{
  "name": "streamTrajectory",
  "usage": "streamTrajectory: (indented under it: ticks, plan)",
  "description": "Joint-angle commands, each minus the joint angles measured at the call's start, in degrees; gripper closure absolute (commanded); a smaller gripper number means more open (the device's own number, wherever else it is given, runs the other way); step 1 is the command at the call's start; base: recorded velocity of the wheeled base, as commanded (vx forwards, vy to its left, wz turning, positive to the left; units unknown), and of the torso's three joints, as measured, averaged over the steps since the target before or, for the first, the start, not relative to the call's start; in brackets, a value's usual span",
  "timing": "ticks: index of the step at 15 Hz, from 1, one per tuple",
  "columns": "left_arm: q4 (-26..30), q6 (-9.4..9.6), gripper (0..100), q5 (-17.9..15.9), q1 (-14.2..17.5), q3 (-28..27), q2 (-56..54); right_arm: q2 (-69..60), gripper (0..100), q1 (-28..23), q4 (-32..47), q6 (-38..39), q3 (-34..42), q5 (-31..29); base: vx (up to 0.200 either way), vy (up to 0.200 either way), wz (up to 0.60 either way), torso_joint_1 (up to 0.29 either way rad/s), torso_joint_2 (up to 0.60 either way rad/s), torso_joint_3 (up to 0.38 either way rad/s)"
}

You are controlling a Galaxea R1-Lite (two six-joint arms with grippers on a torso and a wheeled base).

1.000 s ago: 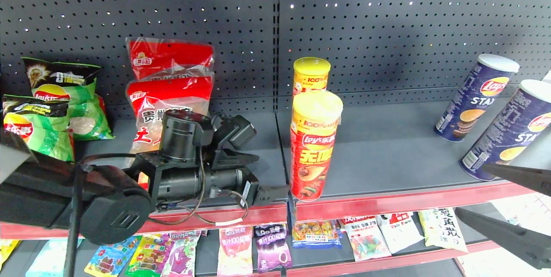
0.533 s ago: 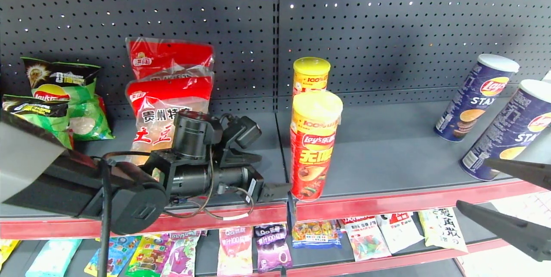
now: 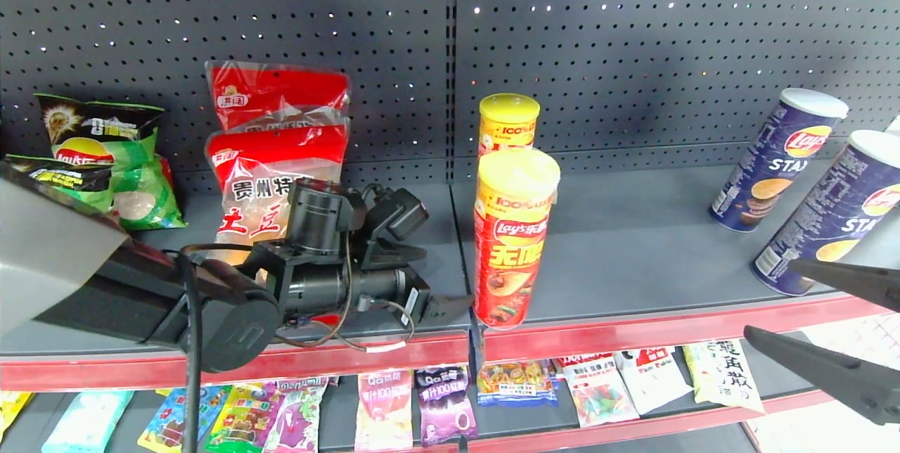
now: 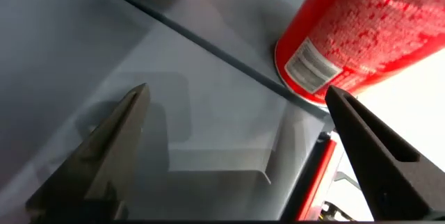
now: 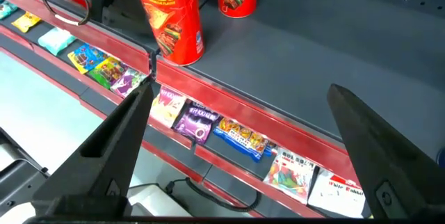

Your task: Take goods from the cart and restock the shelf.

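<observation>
Head view — left gripper (image 3: pixel 462 314), spread wide, beside red can (image 3: pixel 510 256)

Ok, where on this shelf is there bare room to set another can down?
Widest bare shelf lies between the red cans and the blue cans. The open left gripper occupies the narrower gap between red cans and red bags. The far left is crowded with green bags.

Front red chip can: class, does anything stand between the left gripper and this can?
Nothing visible does. The open left gripper sits low over the shelf, close beside the front red chip can, with only bare shelf surface between them.
</observation>
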Motion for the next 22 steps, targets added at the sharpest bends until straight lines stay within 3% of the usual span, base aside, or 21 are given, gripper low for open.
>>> streamTrajectory:
  ticks: [1,15,19,22]
  plan:
    - [0.0,0.0,0,0.0,0.0,-0.3,0.3,0.5,0,0.0,0.0,0.0,-0.1,0.0,0.0,0.0,0.0,0.0,0.0,0.0]
    - [0.0,0.0,0,0.0,-1.4,-4.6,3.2,0.3,0,-0.4,0.0,0.0,0.1,0.0,0.0,0.0,0.0,0.0,0.0,0.0]
    - [-0.5,-0.35,0,1.2,-0.1,-0.1,0.1,0.3,0,-0.4,0.1,0.0,1.1,0.1,0.0,0.0,0.0,0.0,0.0,0.0]
    - [-1.9,-1.32,0,2.4,1.7,8.1,-10.5,-0.1,0,-0.2,0.0,-0.1,2.7,0.3,0.0,0.0,0.0,0.0,0.0,0.0]
